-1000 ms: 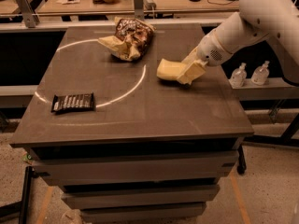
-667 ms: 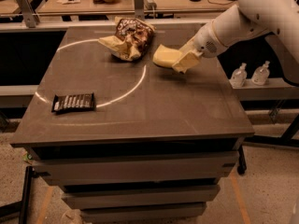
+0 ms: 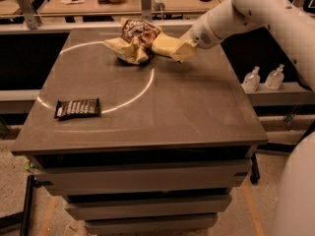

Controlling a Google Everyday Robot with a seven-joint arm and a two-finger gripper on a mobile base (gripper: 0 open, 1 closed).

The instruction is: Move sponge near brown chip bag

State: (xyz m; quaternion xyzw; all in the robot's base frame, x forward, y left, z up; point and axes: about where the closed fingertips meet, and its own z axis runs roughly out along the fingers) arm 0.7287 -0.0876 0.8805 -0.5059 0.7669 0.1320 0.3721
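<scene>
The sponge (image 3: 165,45) is a pale yellow foam block held at the far middle of the dark table (image 3: 187,102). My gripper (image 3: 181,50) is shut on the sponge's right end, with the white arm reaching in from the upper right. The brown chip bag (image 3: 134,41) is wrinkly, dark brown with pale yellow parts, and lies at the far side of the table. The sponge's left end is right beside the bag's right side; I cannot tell whether they touch or whether the sponge rests on the table.
A flat dark bar wrapper (image 3: 78,107) lies at the table's left front. A white curved line (image 3: 142,87) is drawn on the tabletop. Two small clear bottles (image 3: 263,77) stand on a ledge to the right. A cluttered bench runs behind.
My gripper has carried the sponge left and away from the camera, from the table's right middle to right beside the chip bag.
</scene>
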